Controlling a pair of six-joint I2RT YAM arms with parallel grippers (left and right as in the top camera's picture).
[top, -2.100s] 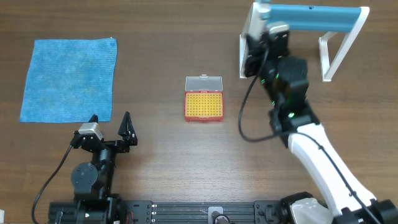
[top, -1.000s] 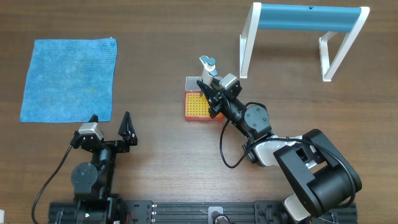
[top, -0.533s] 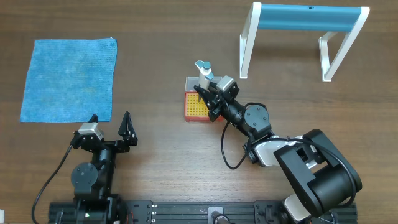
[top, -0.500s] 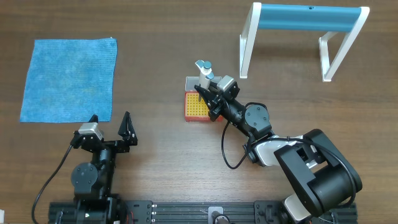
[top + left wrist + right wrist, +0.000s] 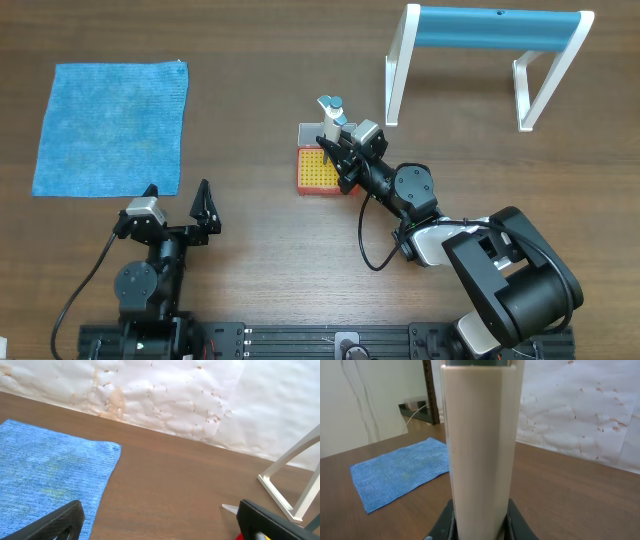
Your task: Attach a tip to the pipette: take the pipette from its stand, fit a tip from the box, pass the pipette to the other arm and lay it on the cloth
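Off the stand (image 5: 490,30) and across to the tip box (image 5: 312,170): your right gripper (image 5: 335,150), fingers pinching the pipette (image 5: 331,108) upright, hangs about over the box. Tip fitting looks next. Left gripper (image 5: 177,187) parked, fingers spread, near the cloth (image 5: 110,128).
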